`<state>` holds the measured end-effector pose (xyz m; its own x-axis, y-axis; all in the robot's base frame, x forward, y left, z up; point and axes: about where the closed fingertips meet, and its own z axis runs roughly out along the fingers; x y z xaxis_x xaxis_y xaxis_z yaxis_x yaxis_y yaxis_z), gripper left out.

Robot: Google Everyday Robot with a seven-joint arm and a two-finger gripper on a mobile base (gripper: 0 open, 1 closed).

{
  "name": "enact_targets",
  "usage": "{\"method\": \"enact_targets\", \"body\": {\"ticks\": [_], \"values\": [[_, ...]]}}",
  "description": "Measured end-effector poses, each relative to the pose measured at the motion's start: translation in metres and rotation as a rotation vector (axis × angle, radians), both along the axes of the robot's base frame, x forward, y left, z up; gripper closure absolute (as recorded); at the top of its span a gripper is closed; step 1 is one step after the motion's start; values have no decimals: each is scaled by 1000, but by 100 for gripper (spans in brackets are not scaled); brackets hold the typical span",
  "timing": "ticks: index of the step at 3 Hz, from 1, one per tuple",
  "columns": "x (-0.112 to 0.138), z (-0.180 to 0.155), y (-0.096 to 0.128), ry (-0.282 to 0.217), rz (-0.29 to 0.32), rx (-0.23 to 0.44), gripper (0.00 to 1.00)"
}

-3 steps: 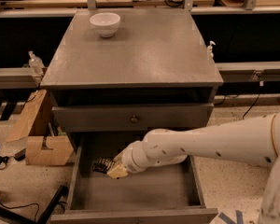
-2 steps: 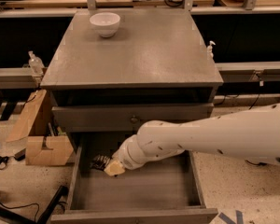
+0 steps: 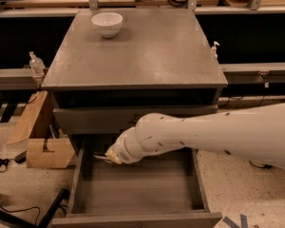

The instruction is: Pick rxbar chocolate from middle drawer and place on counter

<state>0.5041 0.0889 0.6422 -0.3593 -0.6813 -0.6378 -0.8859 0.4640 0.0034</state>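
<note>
The middle drawer [image 3: 142, 189] is pulled out at the bottom, and the part of its plain grey floor that I can see is bare. My white arm reaches in from the right. My gripper [image 3: 108, 156] hangs over the drawer's back left part, just under the closed drawer front [image 3: 90, 120] above. A thin dark sliver [image 3: 99, 156] sticks out at the gripper's tip; I cannot tell whether it is the rxbar chocolate. Otherwise the bar does not show. The grey counter [image 3: 142, 56] lies above.
A white bowl [image 3: 107, 23] stands at the counter's back left. Cardboard boxes [image 3: 42, 151] lie on the floor left of the cabinet. Small bottles stand at the left [image 3: 35, 63] and right [image 3: 213, 49]. Cables trail at the bottom left.
The gripper has risen and shifted toward the drawer's back left. The dark striped bar seen at its tip low in the drawer earlier no longer shows there.
</note>
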Motion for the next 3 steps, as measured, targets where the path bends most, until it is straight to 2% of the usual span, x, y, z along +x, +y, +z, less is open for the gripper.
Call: {"method": "enact_targets", "body": {"ticks": [1, 2, 3], "values": [[9, 48, -12, -46, -9, 26, 100], [28, 150, -34, -148, -25, 17, 100], [49, 226, -62, -225, -60, 40, 100]]}}
